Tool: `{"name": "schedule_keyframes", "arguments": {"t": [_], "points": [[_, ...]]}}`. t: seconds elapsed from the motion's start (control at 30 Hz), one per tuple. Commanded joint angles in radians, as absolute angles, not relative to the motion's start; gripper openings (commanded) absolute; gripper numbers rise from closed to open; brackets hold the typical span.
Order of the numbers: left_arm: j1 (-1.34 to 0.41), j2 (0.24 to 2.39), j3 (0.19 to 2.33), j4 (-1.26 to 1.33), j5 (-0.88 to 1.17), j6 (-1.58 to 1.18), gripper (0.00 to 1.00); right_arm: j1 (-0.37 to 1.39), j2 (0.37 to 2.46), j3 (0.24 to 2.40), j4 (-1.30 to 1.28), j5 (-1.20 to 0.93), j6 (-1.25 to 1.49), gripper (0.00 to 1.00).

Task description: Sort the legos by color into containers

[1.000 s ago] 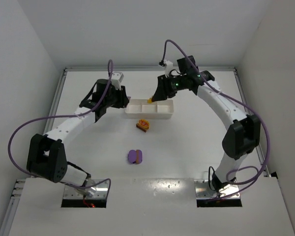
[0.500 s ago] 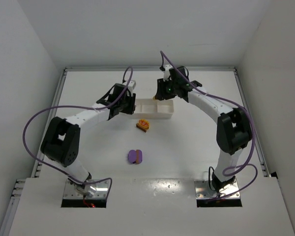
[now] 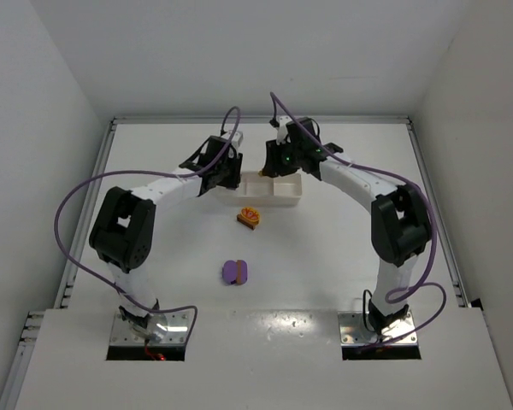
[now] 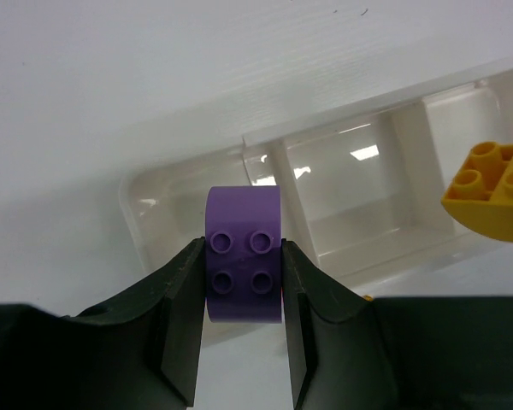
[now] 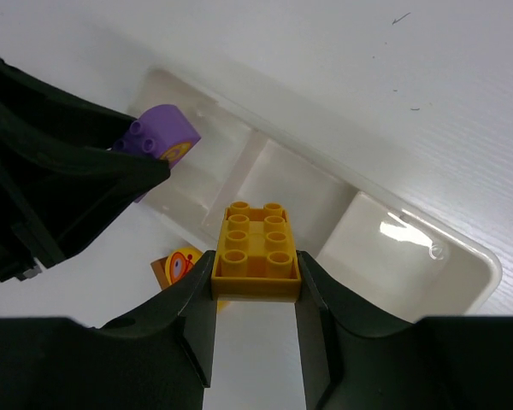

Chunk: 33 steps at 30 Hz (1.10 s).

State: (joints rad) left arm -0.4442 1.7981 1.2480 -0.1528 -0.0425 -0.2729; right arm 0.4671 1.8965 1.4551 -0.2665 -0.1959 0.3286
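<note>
The white three-compartment tray [image 3: 288, 190] lies at the back centre of the table. My left gripper [image 3: 232, 173] is shut on a purple brick [image 4: 244, 265] and holds it over the tray's [image 4: 325, 218] left end. My right gripper [image 3: 274, 162] is shut on a yellow brick [image 5: 255, 250] and holds it above the tray's [image 5: 385, 256] middle part. The compartments that show are empty. The yellow brick [image 4: 492, 192] also shows in the left wrist view. The purple brick [image 5: 158, 137] also shows in the right wrist view.
An orange and reddish-brown brick stack [image 3: 250, 217] lies on the table just in front of the tray and shows in the right wrist view [image 5: 178, 265]. A purple brick [image 3: 236, 272] lies nearer the arm bases. White walls enclose the table.
My left gripper has moved right to the tray's left end with the purple brick. My right gripper has moved left over the tray with the yellow brick.
</note>
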Motion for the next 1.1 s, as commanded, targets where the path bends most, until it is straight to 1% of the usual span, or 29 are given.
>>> {"name": "schedule_keyframes", "arguments": {"t": [0.0, 0.07, 0.1, 0.17, 0.2, 0.27, 0.3, 0.33, 0.37, 0.4, 0.43, 0.47, 0.7, 0.9, 0.97, 1.07], "points": [[-0.451, 1.830, 1.287, -0.147, -0.067, -0.276, 0.16, 0.476, 1.896, 1.488, -0.241, -0.212, 0.328, 0.00], [-0.451, 1.839, 1.299, -0.161, -0.080, -0.276, 0.23, 0.476, 1.896, 1.488, -0.241, -0.212, 0.328, 0.00], [-0.451, 1.839, 1.308, -0.161, -0.080, -0.285, 0.31, 0.476, 1.905, 1.479, -0.241, -0.212, 0.319, 0.00], [-0.451, 1.848, 1.308, -0.170, -0.090, -0.285, 0.38, 0.485, 1.905, 1.479, -0.241, -0.212, 0.319, 0.00], [-0.451, 1.848, 1.308, -0.170, -0.091, -0.285, 0.43, 0.485, 1.914, 1.479, -0.241, -0.212, 0.310, 0.00], [-0.442, 1.848, 1.308, -0.170, -0.100, -0.285, 0.48, 0.485, 1.925, 1.479, -0.241, -0.212, 0.310, 0.00], [-0.442, 1.848, 1.308, -0.170, -0.109, -0.285, 0.54, 0.494, 1.925, 1.488, -0.241, -0.212, 0.310, 0.00], [-0.442, 1.848, 1.308, -0.170, -0.109, -0.285, 0.57, 0.494, 1.934, 1.488, -0.241, -0.212, 0.310, 0.00], [-0.442, 1.839, 1.308, -0.170, -0.109, -0.285, 0.57, 0.494, 1.934, 1.499, -0.241, -0.212, 0.310, 0.00], [-0.442, 1.839, 1.308, -0.170, -0.109, -0.285, 0.59, 0.494, 1.943, 1.499, -0.241, -0.212, 0.310, 0.00], [-0.433, 1.830, 1.308, -0.170, -0.109, -0.285, 0.71, 0.505, 1.944, 1.499, -0.241, -0.212, 0.310, 0.00], [-0.433, 1.818, 1.308, -0.170, -0.109, -0.285, 0.72, 0.505, 1.944, 1.499, -0.241, -0.212, 0.310, 0.00], [-0.380, 1.700, 1.318, -0.170, -0.130, -0.298, 0.72, 0.523, 1.963, 1.499, -0.241, -0.193, 0.299, 0.00], [-0.275, 1.626, 1.307, -0.170, -0.121, -0.307, 0.72, 0.545, 2.000, 1.522, -0.250, -0.146, 0.290, 0.00], [-0.243, 1.599, 1.283, -0.170, -0.109, -0.316, 0.72, 0.545, 2.025, 1.532, -0.250, -0.135, 0.281, 0.04], [-0.223, 1.589, 1.256, -0.170, -0.109, -0.316, 0.72, 0.545, 2.039, 1.545, -0.250, -0.091, 0.281, 0.04]]}}
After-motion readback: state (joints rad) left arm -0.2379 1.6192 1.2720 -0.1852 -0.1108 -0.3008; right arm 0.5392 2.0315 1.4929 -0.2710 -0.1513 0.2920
